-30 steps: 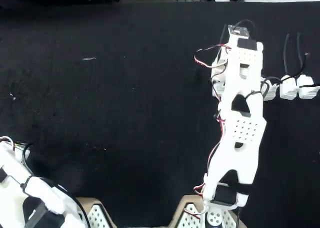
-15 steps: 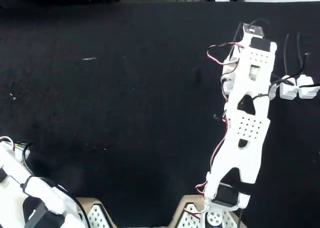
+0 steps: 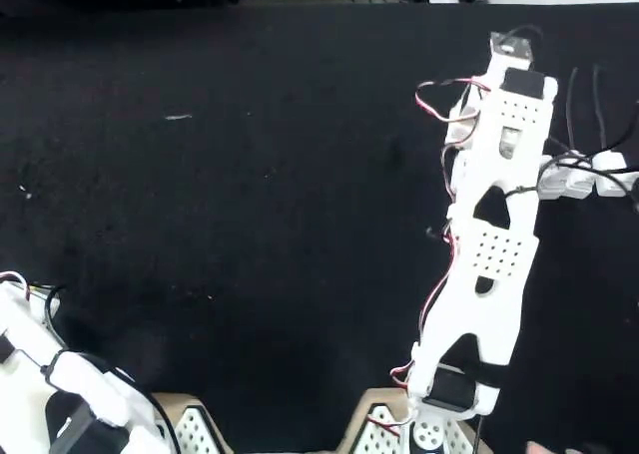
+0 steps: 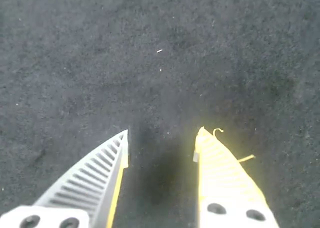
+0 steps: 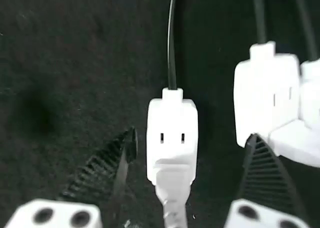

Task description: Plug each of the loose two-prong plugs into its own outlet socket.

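Nearest, at the front corner of the bench (image 3: 250, 175), the left arm (image 3: 60, 394) is cut off by the picture's edge. Its wrist view has the left gripper (image 4: 163, 132) parted by a moderate gap, holding nothing, with bare dark bench beneath it. The right arm (image 3: 494, 254) stretches from the front edge toward the far right of the bench. Its wrist lies over one end of a row of white connectors (image 3: 589, 175), so the pieces cannot be counted from above. In the right wrist view the right gripper (image 5: 191, 135) stands wide apart, astride a white socket block (image 5: 172, 130) with two slots in its upper face, and neither finger touches the block. A narrower white piece (image 5: 172, 180) with a ribbed neck butts against the block's near end. Its prongs are hidden, so it is hard to tell whether this is a plug pushed fully home. From the block's far end a black cord (image 5: 171, 37) runs away across the bench. Just beside it, past one finger, sits a second white block (image 5: 267, 102), also slotted, with another white part (image 5: 297, 143) against it that is cut off at the edge.
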You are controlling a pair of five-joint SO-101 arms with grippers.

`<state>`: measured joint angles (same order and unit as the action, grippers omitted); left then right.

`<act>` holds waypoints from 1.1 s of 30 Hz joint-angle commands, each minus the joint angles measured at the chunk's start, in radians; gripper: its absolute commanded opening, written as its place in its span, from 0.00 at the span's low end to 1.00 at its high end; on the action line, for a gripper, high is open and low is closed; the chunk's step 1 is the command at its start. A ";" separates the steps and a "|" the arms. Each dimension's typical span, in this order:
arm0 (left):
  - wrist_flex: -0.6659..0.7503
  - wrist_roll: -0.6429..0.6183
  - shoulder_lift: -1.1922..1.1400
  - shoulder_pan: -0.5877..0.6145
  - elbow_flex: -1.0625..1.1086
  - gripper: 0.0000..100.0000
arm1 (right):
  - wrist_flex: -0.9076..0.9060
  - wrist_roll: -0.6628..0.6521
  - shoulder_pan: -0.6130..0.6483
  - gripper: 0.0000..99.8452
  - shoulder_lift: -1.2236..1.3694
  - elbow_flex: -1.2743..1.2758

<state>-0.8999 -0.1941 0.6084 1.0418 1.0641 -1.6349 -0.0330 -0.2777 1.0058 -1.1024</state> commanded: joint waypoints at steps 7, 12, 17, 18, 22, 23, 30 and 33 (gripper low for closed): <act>0.015 -0.011 0.011 0.007 -0.007 0.22 | -0.130 -0.002 0.176 0.32 -0.027 -0.403; 0.015 -0.011 0.011 0.004 -0.007 0.22 | -0.133 0.005 0.235 0.12 -0.030 -0.452; 0.015 -0.011 0.012 -0.001 -0.007 0.22 | -0.135 0.066 0.264 0.03 -0.140 -0.364; 0.015 -0.011 0.012 -0.001 -0.005 0.22 | -0.135 0.066 0.273 0.01 -0.180 -0.317; 0.011 -0.011 0.012 -0.001 -0.007 0.22 | -0.135 0.064 0.324 0.01 -0.407 -0.065; 0.011 -0.011 0.012 -0.001 -0.007 0.22 | -0.133 0.064 0.338 0.01 -0.481 0.010; 0.008 -0.002 0.037 -0.015 -0.022 0.21 | -0.028 0.063 0.417 0.01 -0.964 0.532; 0.005 0.034 0.127 -0.065 -0.008 0.14 | 0.072 0.063 0.419 0.01 -1.129 0.802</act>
<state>-0.8999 -0.1926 0.6252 1.0418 1.0641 -1.6794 0.0238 0.1212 0.1358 -0.6145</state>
